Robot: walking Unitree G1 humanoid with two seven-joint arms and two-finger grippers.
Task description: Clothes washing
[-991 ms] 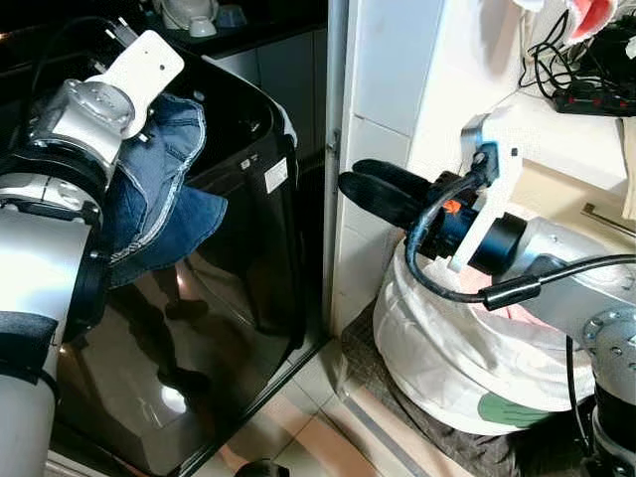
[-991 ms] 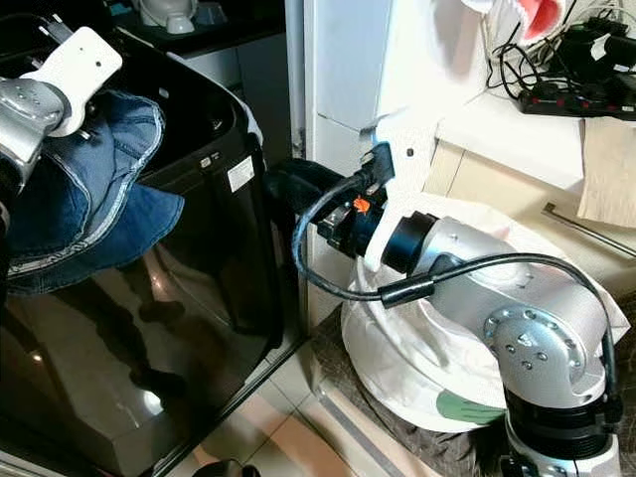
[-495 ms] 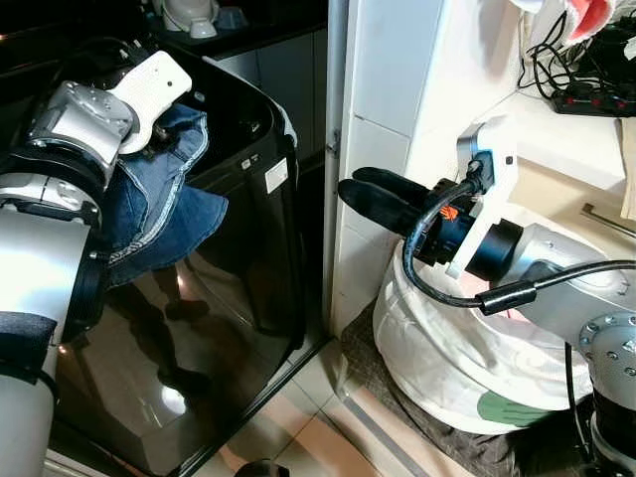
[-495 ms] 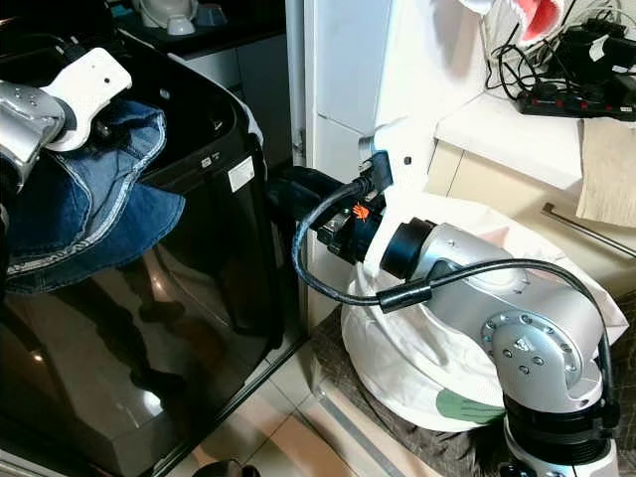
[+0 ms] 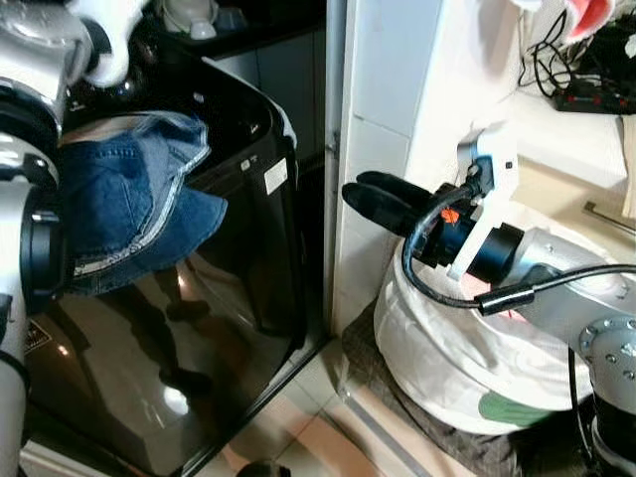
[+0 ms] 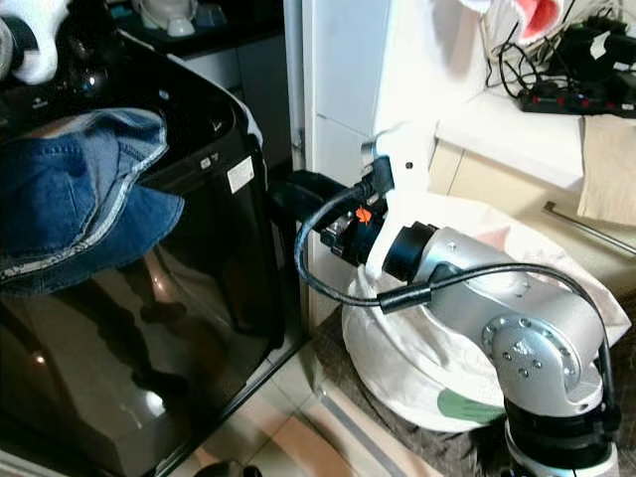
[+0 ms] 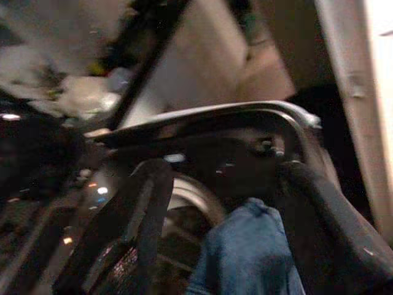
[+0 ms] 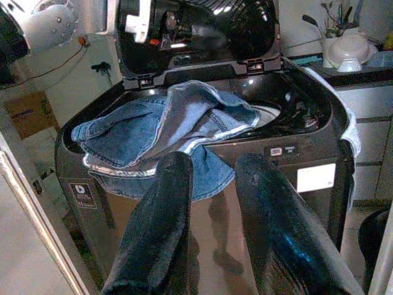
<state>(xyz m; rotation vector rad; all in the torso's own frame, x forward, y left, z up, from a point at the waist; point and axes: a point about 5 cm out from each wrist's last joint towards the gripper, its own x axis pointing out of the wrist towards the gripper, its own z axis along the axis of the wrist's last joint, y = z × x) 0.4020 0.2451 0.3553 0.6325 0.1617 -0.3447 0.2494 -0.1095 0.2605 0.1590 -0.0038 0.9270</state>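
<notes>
Draping over the front rim of the black washing machine (image 5: 229, 328), blue jeans (image 5: 129, 204) hang half outside its tub. Above them the left gripper (image 7: 221, 203) hovers, fingers spread and empty. Farther right, the right gripper (image 8: 212, 215) hangs with fingers parted beside a white laundry bag (image 5: 457, 358).

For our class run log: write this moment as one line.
jeans: draped over washer rim | left gripper: open, above drum | right gripper: open, idle | laundry bag: floor
</notes>
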